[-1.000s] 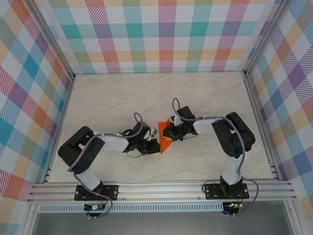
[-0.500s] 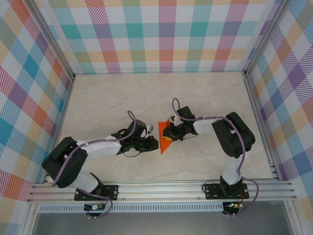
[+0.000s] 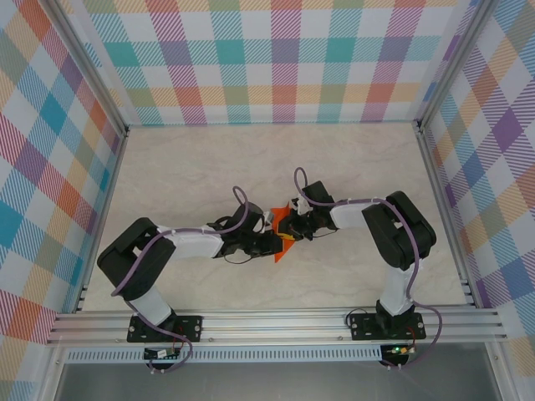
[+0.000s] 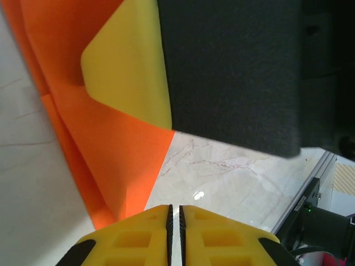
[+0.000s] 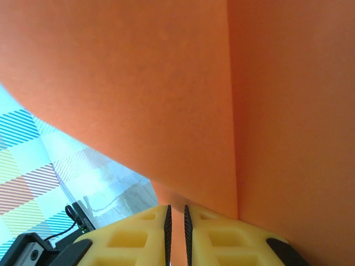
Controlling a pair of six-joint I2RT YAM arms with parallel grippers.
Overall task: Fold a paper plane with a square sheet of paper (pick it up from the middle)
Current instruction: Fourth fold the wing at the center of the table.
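The square sheet of paper (image 3: pixel 282 249) is bright orange and folded to a pointed shape, standing up off the table's middle between my two grippers. My right gripper (image 3: pixel 292 227) is shut on it; in the right wrist view the orange paper (image 5: pixel 166 83) runs down between the yellow fingertips (image 5: pixel 177 209). My left gripper (image 3: pixel 269 242) sits at the paper's left side. Its jaws (image 4: pixel 175 209) are shut with only bare table showing in the thin gap. Just ahead and to their left rises the paper (image 4: pixel 111 149), with the right gripper's yellow finger (image 4: pixel 130 72) pressed on it.
The marble table (image 3: pixel 209 167) is walled by checkered panels on three sides. An aluminium rail (image 3: pixel 276 322) carrying both arm bases runs along the near edge. There is free room behind and to both sides of the arms.
The left arm pulled back to the left, then came right again; its gripper now lies against the paper's left edge. The right arm and the paper have stayed put.
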